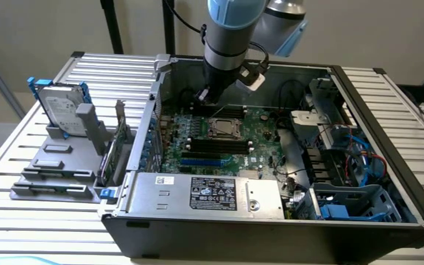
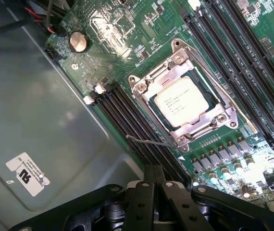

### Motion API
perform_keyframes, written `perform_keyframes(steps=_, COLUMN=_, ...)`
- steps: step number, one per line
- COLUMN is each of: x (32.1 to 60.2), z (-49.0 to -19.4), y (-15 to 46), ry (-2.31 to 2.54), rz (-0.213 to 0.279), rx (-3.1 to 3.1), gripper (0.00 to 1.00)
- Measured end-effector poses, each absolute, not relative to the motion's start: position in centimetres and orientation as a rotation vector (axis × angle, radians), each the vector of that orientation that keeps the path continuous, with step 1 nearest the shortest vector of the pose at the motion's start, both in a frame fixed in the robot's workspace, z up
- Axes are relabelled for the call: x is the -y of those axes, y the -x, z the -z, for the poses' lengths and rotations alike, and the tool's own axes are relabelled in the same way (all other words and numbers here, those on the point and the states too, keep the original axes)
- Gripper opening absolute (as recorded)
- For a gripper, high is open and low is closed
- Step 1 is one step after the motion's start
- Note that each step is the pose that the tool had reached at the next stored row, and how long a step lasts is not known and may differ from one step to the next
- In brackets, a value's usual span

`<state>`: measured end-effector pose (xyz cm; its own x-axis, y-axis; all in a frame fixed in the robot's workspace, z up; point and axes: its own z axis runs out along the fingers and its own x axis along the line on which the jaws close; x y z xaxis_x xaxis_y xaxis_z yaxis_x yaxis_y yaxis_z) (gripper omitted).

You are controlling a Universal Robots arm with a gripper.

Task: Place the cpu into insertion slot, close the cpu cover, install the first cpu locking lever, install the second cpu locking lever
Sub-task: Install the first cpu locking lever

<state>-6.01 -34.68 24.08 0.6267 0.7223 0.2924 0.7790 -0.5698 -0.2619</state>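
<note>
Silver cover lies flat over seated cpu. We see fingers pressed together, empty, near a loose lever.

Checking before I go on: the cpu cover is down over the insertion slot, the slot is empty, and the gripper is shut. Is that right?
Not quite: the insertion slot is not empty. The wrist view shows the cpu seated in it, visible through the window of the lowered cpu cover. The gripper is shut, as you said.
</note>
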Motion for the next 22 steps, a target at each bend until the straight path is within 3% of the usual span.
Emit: perform_keyframes(steps=22, x=34.3, z=-21.5, y=6.4, ry=2.517, rz=0.219, rx=1.217, gripper=0.11)
